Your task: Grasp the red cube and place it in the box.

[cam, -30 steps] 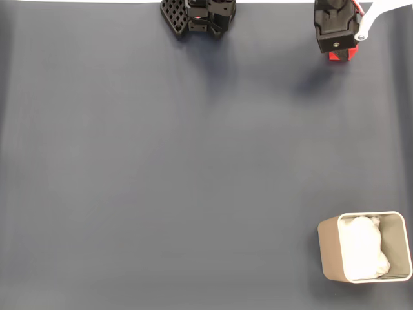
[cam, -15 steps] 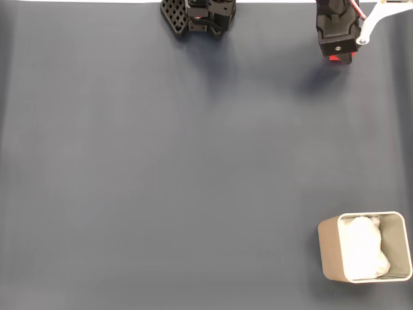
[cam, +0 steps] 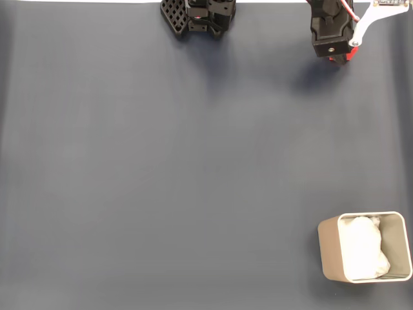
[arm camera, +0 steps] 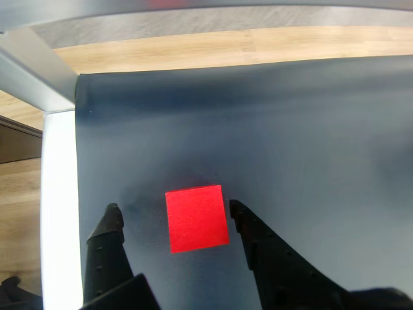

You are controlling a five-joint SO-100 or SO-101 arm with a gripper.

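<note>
In the wrist view the red cube lies on the dark mat between the two black fingers of my gripper, which is open. The right finger is close beside the cube and the left finger stands a little apart from it. Seen from the fixed view, the gripper is at the top right edge and covers most of the cube, leaving a red sliver visible. The beige box with white wadding inside stands at the bottom right, far from the gripper.
The arm's black base sits at the top centre of the fixed view. In the wrist view the mat's edge is close to the cube, with a white table frame and wooden floor beyond. Bare dark mat spans the middle.
The gripper head has shifted slightly left in the fixed view. Less of the red cube shows beneath it than one second ago.
</note>
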